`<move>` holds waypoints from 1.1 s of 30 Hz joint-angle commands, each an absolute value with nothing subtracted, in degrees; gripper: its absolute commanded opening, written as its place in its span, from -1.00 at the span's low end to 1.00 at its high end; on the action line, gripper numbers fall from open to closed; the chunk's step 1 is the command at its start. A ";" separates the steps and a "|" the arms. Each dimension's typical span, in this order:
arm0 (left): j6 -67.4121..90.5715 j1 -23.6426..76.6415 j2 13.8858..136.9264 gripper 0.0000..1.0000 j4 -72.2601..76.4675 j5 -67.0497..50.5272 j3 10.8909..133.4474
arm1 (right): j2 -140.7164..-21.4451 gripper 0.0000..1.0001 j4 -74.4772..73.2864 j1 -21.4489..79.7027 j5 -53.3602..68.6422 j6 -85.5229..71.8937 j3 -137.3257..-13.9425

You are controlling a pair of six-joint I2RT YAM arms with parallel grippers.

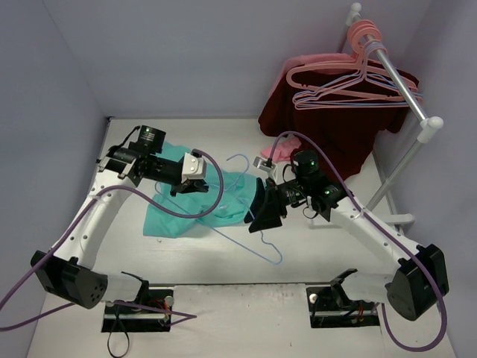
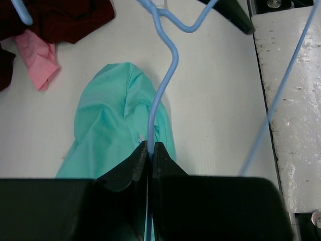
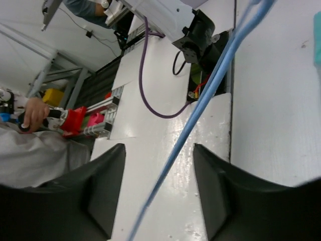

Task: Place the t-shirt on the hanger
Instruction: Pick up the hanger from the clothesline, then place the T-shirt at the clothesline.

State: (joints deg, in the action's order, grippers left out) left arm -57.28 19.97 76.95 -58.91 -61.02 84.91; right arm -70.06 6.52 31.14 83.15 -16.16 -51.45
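White table (image 1: pixel 212 270), seemingly lilac walls (image 1: pixel 186 52)

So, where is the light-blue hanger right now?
In the top view the hanger is in the middle of the table, partly over the right edge of the t-shirt; the left claw is shut on its wire.

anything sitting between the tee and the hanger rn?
Nothing visible. The hanger wire runs straight over the t-shirt. The left gripper is shut on that wire, and the right gripper is open with the wire passing between its fingers.
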 commanded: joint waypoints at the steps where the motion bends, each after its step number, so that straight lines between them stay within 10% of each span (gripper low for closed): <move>1: -56.65 19.84 72.16 -1.00 -57.59 -59.44 84.25 | -70.09 0.25 9.84 28.88 80.08 -15.31 -52.35; 12: -42.56 19.34 60.53 -1.00 -44.53 -41.52 74.25 | -71.89 0.65 8.54 20.75 60.89 -14.10 -61.06; 19: -29.35 19.34 50.49 -1.00 -37.36 -26.52 67.12 | -71.72 0.11 6.21 22.15 34.64 -11.64 -63.22; 25: -22.60 19.34 43.43 -1.00 -35.07 -17.31 64.73 | -78.08 -0.75 0.18 34.65 13.82 -5.81 -65.63; 33: -16.60 19.34 38.05 -1.00 -34.82 -15.84 60.23 | -84.17 -0.49 0.18 45.46 -7.15 -8.77 -64.14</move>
